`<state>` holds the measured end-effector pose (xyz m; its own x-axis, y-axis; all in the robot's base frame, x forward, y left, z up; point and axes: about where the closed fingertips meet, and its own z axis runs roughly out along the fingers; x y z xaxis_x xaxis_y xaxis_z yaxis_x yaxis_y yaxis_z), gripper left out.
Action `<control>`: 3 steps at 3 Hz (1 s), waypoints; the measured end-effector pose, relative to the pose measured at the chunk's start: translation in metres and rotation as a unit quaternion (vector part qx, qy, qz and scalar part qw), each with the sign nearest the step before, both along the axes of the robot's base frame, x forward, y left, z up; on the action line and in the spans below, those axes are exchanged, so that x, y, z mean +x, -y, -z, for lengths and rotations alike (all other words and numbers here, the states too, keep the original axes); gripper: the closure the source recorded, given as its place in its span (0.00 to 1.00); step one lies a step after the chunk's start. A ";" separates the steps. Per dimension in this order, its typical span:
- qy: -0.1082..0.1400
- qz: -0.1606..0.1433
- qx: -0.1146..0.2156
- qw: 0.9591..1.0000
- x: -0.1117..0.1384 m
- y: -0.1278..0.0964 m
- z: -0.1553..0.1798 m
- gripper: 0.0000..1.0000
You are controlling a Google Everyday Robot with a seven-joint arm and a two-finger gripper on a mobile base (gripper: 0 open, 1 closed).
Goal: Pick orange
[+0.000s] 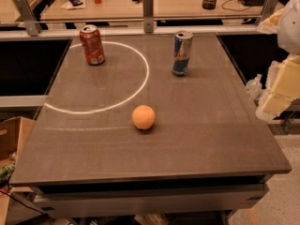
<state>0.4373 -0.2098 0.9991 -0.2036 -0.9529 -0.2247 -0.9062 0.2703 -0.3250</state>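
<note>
Orange (143,117) alone near the middle of the grey table (211,139), with bare surface on every side out to the near, left and right edges.
A cardboard box (14,135) sits below the near-left corner, its contents unclear. The orange lies just outside the white circle (142,81). Farther back stand the blue can (182,53) and, inside the circle, the red can (92,45), both upright. The gripper (269,90) hangs beyond the right edge, and I cannot tell whether it is open or closed. A metal rail (201,18) lines the far edge.

Matt tabletop (197,125); smooth orange (143,117); metal cans (92,45) (182,53); gripper (268,104) far right, maybe plastic.
</note>
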 end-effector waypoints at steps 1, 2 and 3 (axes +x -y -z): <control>0.000 0.000 0.000 1.000 0.000 0.000 0.000 0.00; -0.004 0.016 0.019 1.000 -0.003 -0.005 0.004 0.00; -0.005 0.044 0.069 0.997 -0.013 -0.027 0.013 0.00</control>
<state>0.4245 -0.1823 0.9866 -0.2876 -0.8916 -0.3496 -0.8801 0.3900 -0.2707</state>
